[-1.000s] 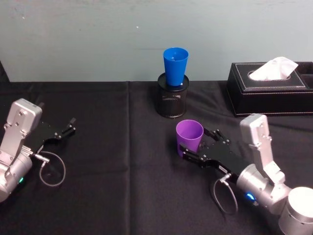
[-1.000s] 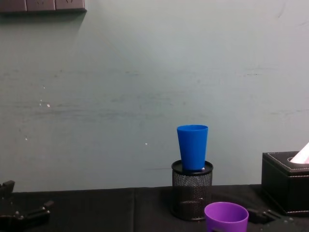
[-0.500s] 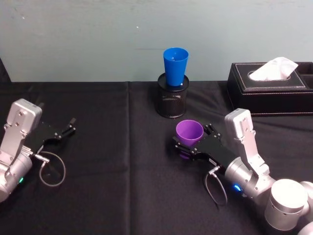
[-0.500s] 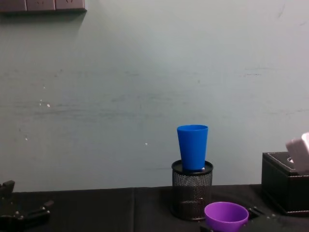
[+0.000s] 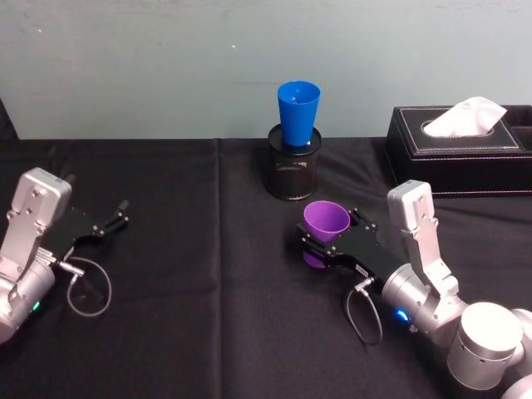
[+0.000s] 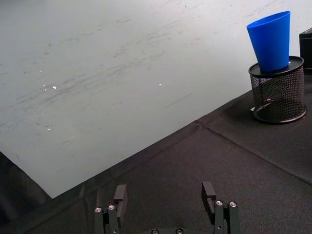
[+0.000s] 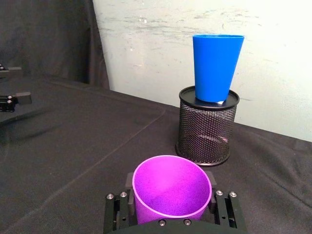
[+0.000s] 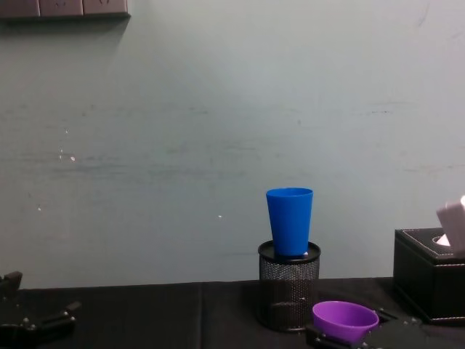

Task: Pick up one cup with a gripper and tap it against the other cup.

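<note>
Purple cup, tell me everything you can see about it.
The purple cup is a smooth, tapered, plastic-looking tumbler, empty, mouth up and tilted. The right gripper clamps its sides. It is nearer the robot than the blue cup on the mesh holder, touching neither. Whether its base is off the cloth is unclear.

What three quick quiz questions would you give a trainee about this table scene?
1. Fill in: the left gripper, resting at the table's left side, has its fingers ____ and holds nothing.
2. The purple cup is gripped by: A, the left gripper; B, the right gripper; C, nothing.
3. True or false: the blue cup lies on its side.

Key: 1 open; 2 B; 3 false, it stands upright on the black mesh pen holder.
</note>
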### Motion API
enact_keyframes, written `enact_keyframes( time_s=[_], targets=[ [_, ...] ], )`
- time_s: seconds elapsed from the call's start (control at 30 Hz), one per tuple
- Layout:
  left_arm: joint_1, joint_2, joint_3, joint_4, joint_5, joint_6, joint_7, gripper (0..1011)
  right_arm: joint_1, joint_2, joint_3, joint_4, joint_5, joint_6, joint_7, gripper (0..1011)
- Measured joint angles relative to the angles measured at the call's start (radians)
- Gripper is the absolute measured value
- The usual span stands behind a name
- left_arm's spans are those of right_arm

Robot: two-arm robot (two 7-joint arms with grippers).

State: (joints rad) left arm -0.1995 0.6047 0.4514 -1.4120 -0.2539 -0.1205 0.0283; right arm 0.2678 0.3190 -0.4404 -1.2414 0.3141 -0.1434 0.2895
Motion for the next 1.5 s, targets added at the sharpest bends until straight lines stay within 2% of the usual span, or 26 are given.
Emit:
enact_keyframes(
  time_s=[0.07, 0.17, 0.37, 0.6, 0.73, 0.83, 1.5],
  targets=[
    [0.000, 0.000, 0.000, 0.000, 0.000, 0.000, 0.000, 1000, -0.003, 0.000, 0.006, -0.008, 0.001, 0.007, 0.007, 803],
    [0.000, 0.000, 0.000, 0.000, 0.000, 0.000, 0.000, 1000, -0.008, 0.001, 0.013, -0.024, 0.003, 0.016, 0.015, 785],
    [0.000, 0.000, 0.000, 0.000, 0.000, 0.000, 0.000, 1000, -0.028, 0.024, 0.031, -0.119, -0.005, 0.062, 0.020, 755],
    [0.000, 0.000, 0.000, 0.000, 0.000, 0.000, 0.000, 1000, -0.043, 0.062, 0.052, -0.251, -0.038, 0.119, 0.026, 742],
    [0.000, 0.000, 0.000, 0.000, 0.000, 0.000, 0.000, 1000, -0.049, 0.071, 0.066, -0.291, -0.052, 0.123, 0.031, 743],
    [0.000, 0.000, 0.000, 0.000, 0.000, 0.000, 0.000, 1000, -0.054, 0.072, 0.074, -0.303, -0.060, 0.123, 0.031, 742],
    [0.000, 0.000, 0.000, 0.000, 0.000, 0.000, 0.000, 1000, -0.052, 0.072, 0.069, -0.297, -0.056, 0.123, 0.031, 743]
  ],
)
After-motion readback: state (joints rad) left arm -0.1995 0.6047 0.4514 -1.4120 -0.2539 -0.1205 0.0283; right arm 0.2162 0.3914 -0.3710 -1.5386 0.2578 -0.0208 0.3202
